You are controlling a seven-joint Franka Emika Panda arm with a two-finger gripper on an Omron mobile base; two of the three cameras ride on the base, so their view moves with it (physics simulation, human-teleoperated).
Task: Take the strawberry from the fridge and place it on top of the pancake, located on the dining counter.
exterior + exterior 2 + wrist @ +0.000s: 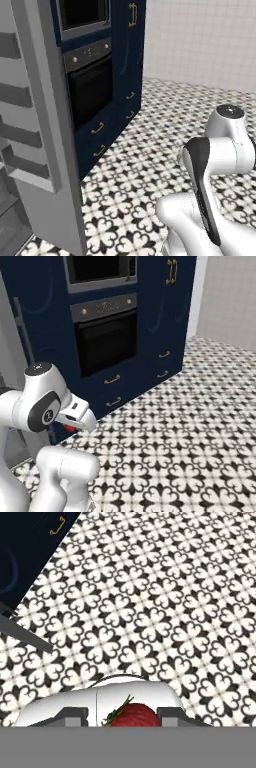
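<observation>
1. I have the gripper (135, 718) pinching the strawberry (136, 716); in the hand view the red fruit with its green leaves sits between the two dark finger tips, above the patterned floor (165, 602).
2. In the right base view the strawberry (70, 428) appears as a small red spot under the white hand, near the navy cabinets (150, 316).
3. The fridge (35, 150) stands at the left of the left base view with its door open and pale shelves visible. I judge the pick complete and the carry to the dining counter still ahead.
4. Risk: the fruit is tiny and round. I judge that a sharp swing of the arm or a jolt while the base drives could roll it out of the pinch and onto the floor.
5. Risk: the open fridge door is close beside the arm. A wide turn could clip it.
6. View differences: the hand view confirms the grasp but gives no room context. The left base view shows the fridge interior and the oven (90, 87). The right base view shows the hand's place against the cabinets.
</observation>
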